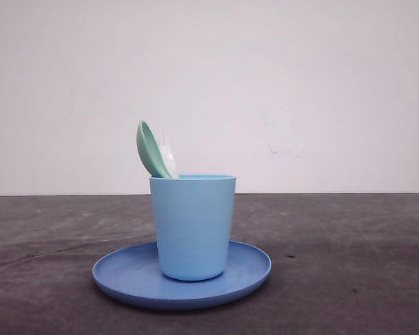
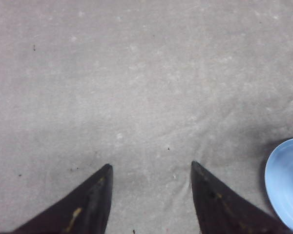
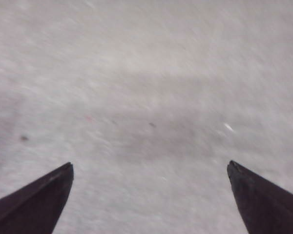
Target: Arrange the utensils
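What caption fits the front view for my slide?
Mint-green spoon and white fork stand in light blue cup on blue plate.

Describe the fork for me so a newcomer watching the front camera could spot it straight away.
Find the round blue plate on the dark table, then the light blue cup standing on it. Two utensil heads stick out over the cup's left rim: the white fork is the pale, thin-tined one, tucked against the mint-green spoon with its solid oval bowl.
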Robot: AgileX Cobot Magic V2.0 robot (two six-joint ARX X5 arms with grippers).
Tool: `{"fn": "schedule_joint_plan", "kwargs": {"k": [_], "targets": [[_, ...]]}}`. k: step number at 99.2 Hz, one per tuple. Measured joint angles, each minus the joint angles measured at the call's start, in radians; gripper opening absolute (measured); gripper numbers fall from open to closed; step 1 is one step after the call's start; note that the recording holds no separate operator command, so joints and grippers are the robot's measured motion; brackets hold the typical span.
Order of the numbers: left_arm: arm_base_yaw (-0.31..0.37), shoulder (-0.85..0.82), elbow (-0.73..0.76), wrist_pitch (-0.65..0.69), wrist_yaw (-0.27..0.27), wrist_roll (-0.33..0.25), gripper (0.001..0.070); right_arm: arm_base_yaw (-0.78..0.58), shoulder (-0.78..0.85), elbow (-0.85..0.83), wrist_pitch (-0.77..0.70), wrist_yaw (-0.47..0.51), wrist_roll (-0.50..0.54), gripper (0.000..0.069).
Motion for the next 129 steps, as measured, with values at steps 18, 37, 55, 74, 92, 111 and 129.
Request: {"fn": "schedule_joint_plan", "kwargs": {"k": [18,37,55,74,92,111,129], "targets": [[0.0,0.0,0.0,0.0,0.0,0.0,0.0304,-0.007,0.0,0.0,-0.024,-0.001,-0.011,0.0636],[0.0,0.0,0.0,0.0,0.0,-0.019,0.0286,-0.006,0.0,0.0,-0.031,-0.002,-0.01,0.0577],[0.0,0.0,0.0,-0.005,0.0,-0.026,0.0039,-0.006,0.002,0.0,-0.038,-0.001,-0.01,0.0088],[0.0,0.0,0.0,-0.003,0.0,-0.026,0.0024,-0.006,0.004,0.0,-0.041,-0.001,-0.009,0.0006],[0.0,0.0,0.0,-0.003,0.0,-0.026,0.0024,-0.006,0.004,0.0,-0.041,-0.001,-0.009,0.0004],[0.0,0.0,0.0,-0.003,0.0,-0.026,0.0024,-0.006,0.004,0.0,-0.041,-0.001,-0.009,0.0004],[0.011,-0.026,-0.016,0.032,-0.041,-0.016,0.0024,-0.006,0.004,0.0,-0.041,-0.001,-0.009,0.0004]]}}
